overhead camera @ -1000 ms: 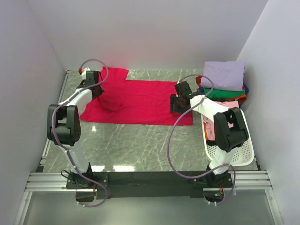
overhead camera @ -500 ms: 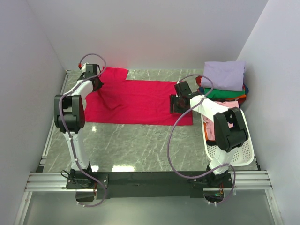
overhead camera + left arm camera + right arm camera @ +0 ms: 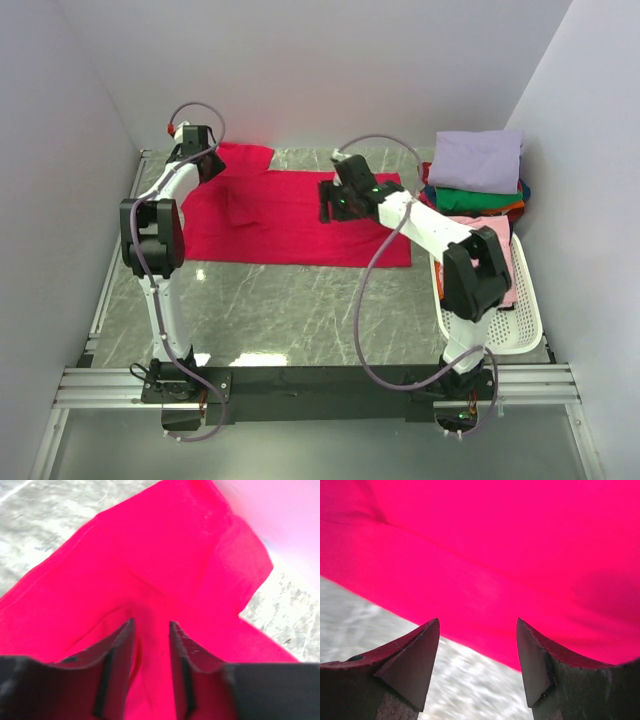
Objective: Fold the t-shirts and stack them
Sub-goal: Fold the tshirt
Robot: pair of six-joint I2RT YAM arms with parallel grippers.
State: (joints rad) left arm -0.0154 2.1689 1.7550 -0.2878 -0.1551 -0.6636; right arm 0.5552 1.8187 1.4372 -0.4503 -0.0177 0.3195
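Note:
A large crimson-red t-shirt point(image 3: 290, 220) lies spread on the marble table. My left gripper point(image 3: 197, 165) is at its far left corner, over the sleeve. In the left wrist view the jaws point(image 3: 151, 625) stand nearly closed, empty, above the red cloth point(image 3: 175, 545). My right gripper point(image 3: 333, 203) hovers over the far middle of the shirt. In the right wrist view it point(image 3: 478, 622) is open and empty, above the edge of the red cloth point(image 3: 495, 540) where it meets the marble. A folded stack stands at the back right, with a lavender shirt point(image 3: 478, 160) on top and a green one point(image 3: 475, 198) under it.
A white perforated basket point(image 3: 525, 320) stands at the right edge with pink cloth point(image 3: 507, 285) in it. White walls close in the left, back and right sides. Bare marble lies between the shirt and the arm bases.
My right gripper has swung left from the shirt's right edge to its far middle. My left gripper has drawn back towards the far left corner, pulling the bunched cloth flatter.

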